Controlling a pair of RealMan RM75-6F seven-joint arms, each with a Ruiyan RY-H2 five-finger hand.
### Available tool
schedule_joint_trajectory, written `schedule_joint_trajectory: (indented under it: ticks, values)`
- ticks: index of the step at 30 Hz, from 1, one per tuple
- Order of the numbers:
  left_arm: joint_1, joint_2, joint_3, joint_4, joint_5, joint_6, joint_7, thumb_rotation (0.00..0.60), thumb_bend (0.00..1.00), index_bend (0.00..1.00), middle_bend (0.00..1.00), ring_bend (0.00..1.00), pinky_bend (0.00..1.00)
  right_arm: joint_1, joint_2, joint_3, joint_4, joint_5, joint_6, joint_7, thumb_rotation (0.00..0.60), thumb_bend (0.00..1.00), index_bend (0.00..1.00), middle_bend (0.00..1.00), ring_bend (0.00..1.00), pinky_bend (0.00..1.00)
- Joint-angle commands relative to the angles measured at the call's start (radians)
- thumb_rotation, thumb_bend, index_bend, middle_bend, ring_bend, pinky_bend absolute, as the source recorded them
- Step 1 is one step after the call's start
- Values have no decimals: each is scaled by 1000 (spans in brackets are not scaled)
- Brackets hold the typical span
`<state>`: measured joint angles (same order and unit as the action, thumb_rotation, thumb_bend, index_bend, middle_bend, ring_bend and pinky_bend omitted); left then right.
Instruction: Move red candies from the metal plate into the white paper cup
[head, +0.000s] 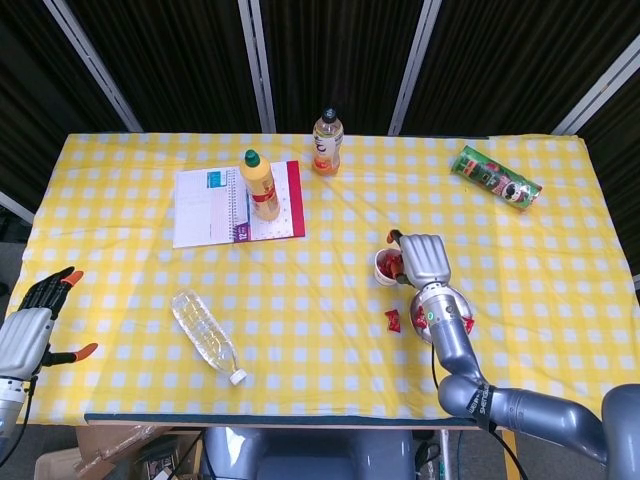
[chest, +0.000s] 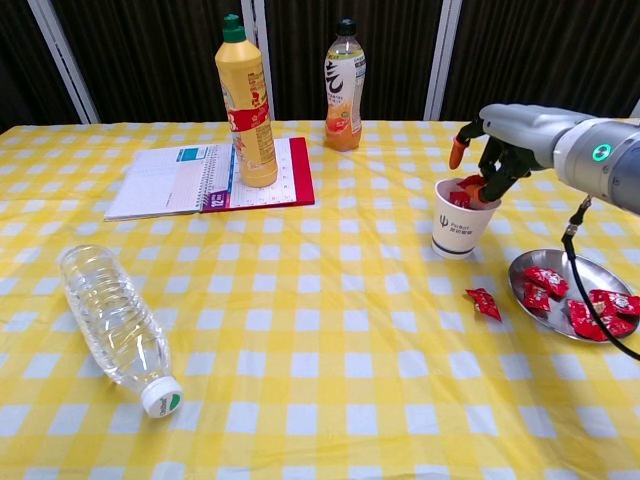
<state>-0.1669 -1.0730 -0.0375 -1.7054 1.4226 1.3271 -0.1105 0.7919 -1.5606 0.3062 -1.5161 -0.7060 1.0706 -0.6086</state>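
Note:
The white paper cup (chest: 460, 225) stands right of centre with red candies (chest: 464, 190) showing at its mouth. My right hand (chest: 505, 135) hovers over the cup, its thumb dipping to the rim and its index finger lifted away to the left, holding nothing. Right of the cup, the metal plate (chest: 575, 268) carries several red candies (chest: 592, 312). One red candy (chest: 484, 303) lies on the cloth between cup and plate. In the head view my right hand (head: 422, 258) covers part of the cup (head: 384, 270). My left hand (head: 30, 325) rests off the table's left edge, fingers spread and empty.
A clear water bottle (chest: 115, 325) lies on its side front left. An open notebook (chest: 200, 175) carries a yellow squeeze bottle (chest: 246, 105), with an orange drink bottle (chest: 344, 85) behind. A green can (head: 497, 177) lies at the far right.

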Motion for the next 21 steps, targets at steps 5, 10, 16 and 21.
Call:
schedule_joint_trajectory:
  ticks: [5,10,16,21]
  values:
    - [0,-1,1,3,4,2,-4,600,37,0,0,0,0,-9,26,-11,-65,-16,39,-9,600,448,340,795,856,958]
    - [1,0,1,3,6,5,-8,600,37,0,0,0,0,-19,43,-18,-110,-24,75,-16,600,406,325,796,856,958]
    - [1,0,1,1,9,7,-8,600,37,0,0,0,0,-61,82,-46,-196,-77,134,1,600,402,322,795,856,958]
    - [3,0,4,1,19,13,-6,600,37,0,0,0,0,-127,122,-116,-255,-125,191,9,600,396,322,795,856,958]
